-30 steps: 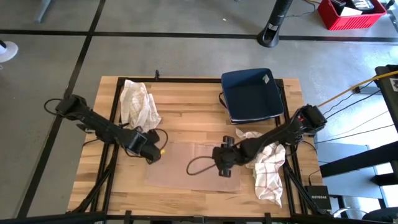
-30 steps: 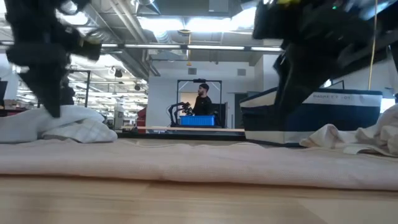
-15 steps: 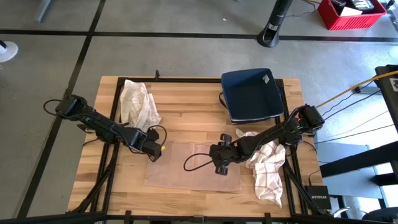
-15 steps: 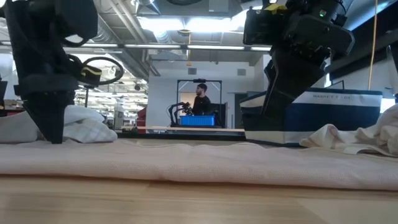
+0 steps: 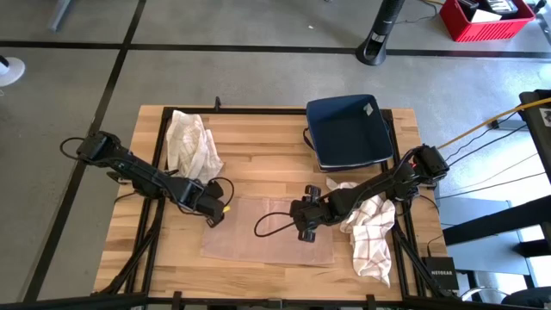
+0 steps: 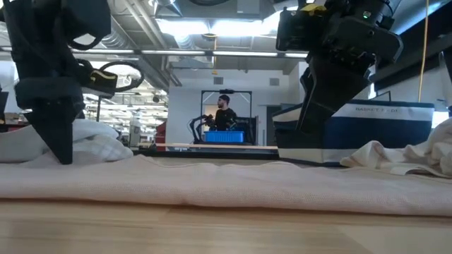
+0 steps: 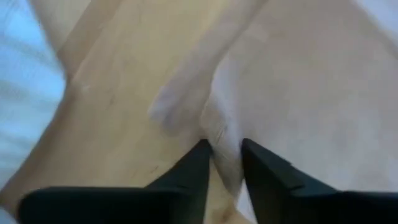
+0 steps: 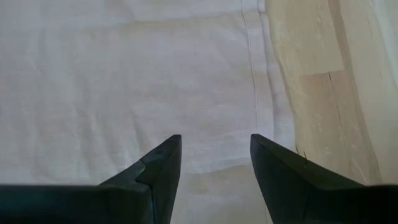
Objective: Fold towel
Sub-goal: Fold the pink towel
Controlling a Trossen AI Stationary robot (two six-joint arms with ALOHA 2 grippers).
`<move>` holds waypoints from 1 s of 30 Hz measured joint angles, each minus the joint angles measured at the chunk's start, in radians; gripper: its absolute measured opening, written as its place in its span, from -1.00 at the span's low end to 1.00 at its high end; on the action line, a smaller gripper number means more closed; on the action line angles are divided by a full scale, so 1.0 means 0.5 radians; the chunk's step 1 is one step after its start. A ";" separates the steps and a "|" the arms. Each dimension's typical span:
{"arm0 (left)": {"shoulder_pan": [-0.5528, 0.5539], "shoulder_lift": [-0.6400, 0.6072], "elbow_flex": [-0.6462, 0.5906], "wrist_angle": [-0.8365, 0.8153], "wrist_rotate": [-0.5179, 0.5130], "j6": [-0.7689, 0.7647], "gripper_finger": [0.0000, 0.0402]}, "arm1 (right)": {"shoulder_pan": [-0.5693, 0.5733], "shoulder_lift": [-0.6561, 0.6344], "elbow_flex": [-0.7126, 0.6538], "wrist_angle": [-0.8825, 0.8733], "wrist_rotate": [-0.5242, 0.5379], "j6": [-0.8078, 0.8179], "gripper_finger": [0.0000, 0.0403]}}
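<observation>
A beige towel [image 5: 275,234] lies spread flat on the wooden table [image 5: 258,172]; in the low view it shows as a low band [image 6: 226,185]. My left gripper [image 5: 212,219] stands at the towel's far left corner and is shut on it [image 7: 225,144]; the low view shows it at the left, tips down at the cloth [image 6: 62,156]. My right gripper [image 5: 305,234] hovers open over the towel's right part, near its hemmed edge [image 8: 216,140], touching nothing. My left gripper pinches a small puckered bit of the towel at its far left corner [image 7: 214,127] between its two fingers. The fingers come from above, pointing steeply down. The rest of the towel stays flat on the table; one layer or several, I cannot tell.
A white checked cloth [image 5: 194,142] lies crumpled at the far left, and another [image 5: 372,234] at the right beside the towel. A dark blue bin [image 5: 349,129] stands at the far right. Bare wood runs along the near edge. A person shows far behind the table [image 6: 224,113].
My left gripper has sunk onto the towel's far left corner, tipped more steeply downward, and shut on the cloth there, which is now puckered up between the fingers. The rest of the towel has stayed flat.
</observation>
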State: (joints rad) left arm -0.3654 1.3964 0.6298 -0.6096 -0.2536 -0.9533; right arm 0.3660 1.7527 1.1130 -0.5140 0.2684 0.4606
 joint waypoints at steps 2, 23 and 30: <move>-0.025 -0.002 0.040 -0.030 0.000 0.054 -0.85 | 0.000 0.000 0.005 -0.018 -0.025 -0.029 -0.03; -0.385 -0.051 0.647 0.415 -0.212 0.750 -0.98 | 0.052 0.123 0.340 1.017 -0.069 -0.766 -0.03; -0.382 0.047 0.647 0.605 -0.199 0.893 -0.94 | -0.030 0.248 0.336 1.200 -0.068 -0.885 -0.03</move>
State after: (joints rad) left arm -0.5564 1.4198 0.9535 -0.3070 -0.3532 -0.5069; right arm 0.3510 1.8768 1.2808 0.0859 0.2344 0.0181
